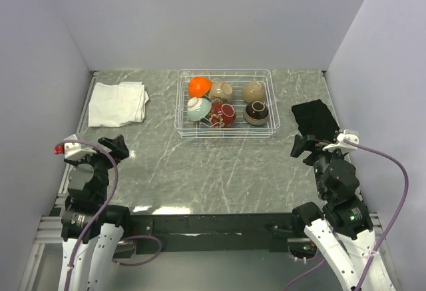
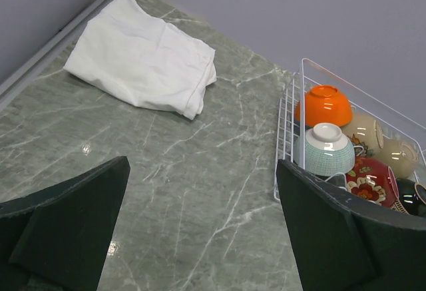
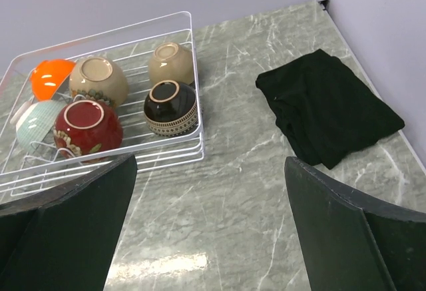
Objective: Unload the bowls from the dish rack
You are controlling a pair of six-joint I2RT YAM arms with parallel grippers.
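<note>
White wire rack (image 1: 238,126) on a grey-green marble table (image 1: 219,171), with six bowls inside in two rows of three. Far row: orange bowl (image 1: 199,86), left tan bowl (image 1: 221,91), right tan bowl (image 1: 253,92). Near row: green bowl (image 1: 198,109), red bowl (image 1: 223,114), black bowl (image 1: 256,112). Each bowl is tipped over, with its foot ring showing.

Left claw (image 2: 202,171): jaws wide, nothing between them, over bare table. The rack lies ahead and to its right, well apart, and a white cloth (image 2: 143,61) lies ahead and to its left.

Right claw (image 3: 210,161): jaws wide, nothing between them, over bare table. The rack lies ahead and to its left, with the black bowl nearest. A black cloth (image 3: 329,108) lies ahead and to its right.
</note>
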